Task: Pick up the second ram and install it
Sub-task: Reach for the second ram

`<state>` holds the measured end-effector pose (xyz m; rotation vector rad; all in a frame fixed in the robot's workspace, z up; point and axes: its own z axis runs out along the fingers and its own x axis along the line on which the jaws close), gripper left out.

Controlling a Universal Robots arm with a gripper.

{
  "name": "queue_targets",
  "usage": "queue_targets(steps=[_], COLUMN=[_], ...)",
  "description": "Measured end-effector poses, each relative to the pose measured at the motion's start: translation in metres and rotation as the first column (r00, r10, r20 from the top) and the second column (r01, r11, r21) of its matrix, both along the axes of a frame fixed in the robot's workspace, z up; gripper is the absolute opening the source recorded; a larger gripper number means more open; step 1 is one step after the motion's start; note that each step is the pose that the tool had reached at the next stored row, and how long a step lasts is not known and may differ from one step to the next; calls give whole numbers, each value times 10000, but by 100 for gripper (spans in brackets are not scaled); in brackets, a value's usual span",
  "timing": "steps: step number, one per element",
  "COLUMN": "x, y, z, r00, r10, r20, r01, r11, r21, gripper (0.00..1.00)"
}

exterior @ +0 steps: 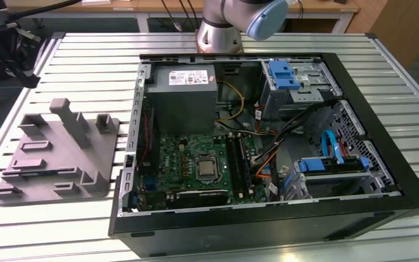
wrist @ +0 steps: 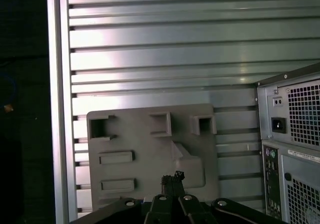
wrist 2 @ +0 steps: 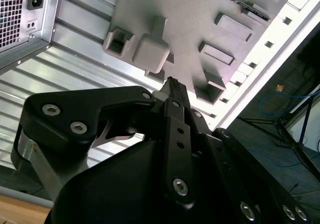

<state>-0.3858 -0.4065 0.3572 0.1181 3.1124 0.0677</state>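
You'll find your black fingers (wrist: 168, 183) pressed together above the grey plastic fixture with upright blocks (wrist: 150, 149) on the ribbed metal desk (wrist: 150, 59). The thin, dark second ram (exterior: 35, 173) lies in that fixture, beside the open black computer case (exterior: 268, 229).

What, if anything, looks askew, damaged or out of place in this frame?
Nothing stands out. The grey fixture lies flat on the slatted table, beside the open computer case, whose cables stay inside its walls. In both wrist views the gripper hangs above the fixture.
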Motion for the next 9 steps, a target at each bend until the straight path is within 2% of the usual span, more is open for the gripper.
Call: queue_targets(steps=[9], x=[-87], y=[-10], z=[-27], r00=[10000], r10=[1], r20=[-1], r01=[-1], r11=[10000], r21=[-1], gripper=[10])
